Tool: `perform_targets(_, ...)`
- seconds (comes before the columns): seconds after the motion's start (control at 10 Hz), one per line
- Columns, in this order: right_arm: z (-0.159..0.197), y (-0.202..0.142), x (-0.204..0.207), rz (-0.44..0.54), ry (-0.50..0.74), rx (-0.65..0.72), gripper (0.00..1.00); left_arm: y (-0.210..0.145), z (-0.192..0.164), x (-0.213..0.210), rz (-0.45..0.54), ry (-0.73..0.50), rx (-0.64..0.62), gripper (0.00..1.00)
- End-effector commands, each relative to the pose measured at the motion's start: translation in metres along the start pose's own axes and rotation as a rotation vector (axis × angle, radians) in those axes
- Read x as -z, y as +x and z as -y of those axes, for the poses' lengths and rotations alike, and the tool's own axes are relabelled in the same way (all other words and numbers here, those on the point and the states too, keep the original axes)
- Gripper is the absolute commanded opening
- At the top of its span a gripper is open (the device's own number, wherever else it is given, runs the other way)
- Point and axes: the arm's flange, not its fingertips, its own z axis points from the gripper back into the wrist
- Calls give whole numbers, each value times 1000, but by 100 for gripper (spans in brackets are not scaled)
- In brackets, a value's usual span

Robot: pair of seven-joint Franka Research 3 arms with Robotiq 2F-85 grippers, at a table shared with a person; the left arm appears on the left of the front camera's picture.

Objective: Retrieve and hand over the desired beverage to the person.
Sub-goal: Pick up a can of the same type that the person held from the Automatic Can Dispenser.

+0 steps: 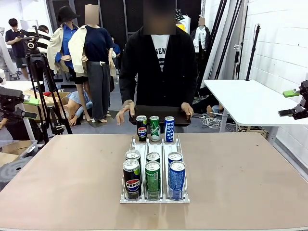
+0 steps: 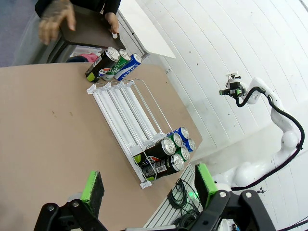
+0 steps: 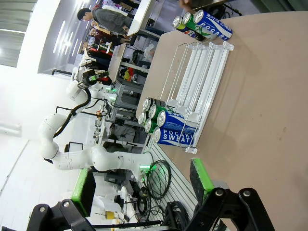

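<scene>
The brown table is in front of me. The person stands at its far side, holding a dark tray with one hand. A white rack sits in the middle of the table. Pepsi cans, green cans and blue Pocari Sweat cans stand in its three lanes, some at each end. My left pincer and right pincer are both spread wide, well away from the cans.
</scene>
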Motion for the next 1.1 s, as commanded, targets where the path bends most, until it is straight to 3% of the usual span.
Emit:
perform_targets(0.0, -1, 0, 1, -2, 1, 10, 100, -1, 1, -1, -11, 9, 0, 100)
perform_targets(1.0, -1, 0, 1, -2, 1, 10, 100, -1, 1, -1, -11, 9, 0, 100)
